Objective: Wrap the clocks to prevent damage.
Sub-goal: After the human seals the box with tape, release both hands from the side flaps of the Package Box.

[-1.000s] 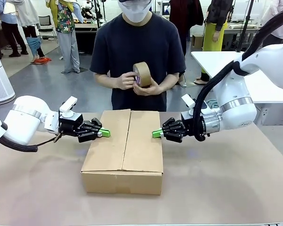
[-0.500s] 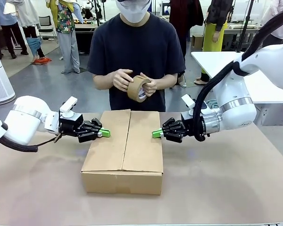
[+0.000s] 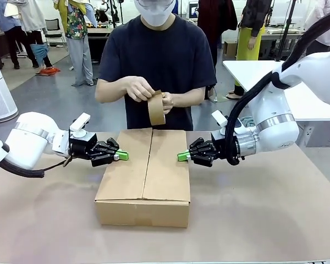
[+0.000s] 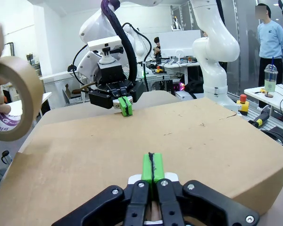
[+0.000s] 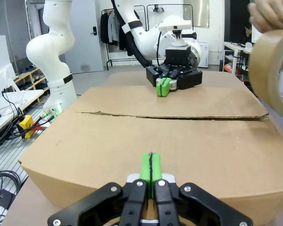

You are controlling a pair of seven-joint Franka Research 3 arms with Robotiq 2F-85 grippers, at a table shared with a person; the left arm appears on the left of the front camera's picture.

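— Front view: what is carried by the tabletop [image 3: 275,209]?
— A closed cardboard box [image 3: 146,170] is set midway between the left and right edges, its far end close to the far edge, where a person stands. Both top flaps are folded down and meet along a centre seam.
— And the clocks?
— They are judged to be inside the box. With the flaps shut, that cannot be confirmed.
— How are the arms placed?
— The left gripper [image 3: 122,155] is laid at the left edge of the box top and the right gripper [image 3: 181,156] at the right edge, the two facing each other. On each, the green pads are pressed together with nothing between them. The flaps appear to be held down by the tips, though contact cannot be settled.
— What is smaller than that?
— A roll of brown tape [image 3: 155,108] is held in the person's hands [image 3: 136,88] above the far end of the seam, apart from the box.
— How far along is the job judged to be?
— Packing and closing look done. The seam is bare cardboard, so sealing is left.
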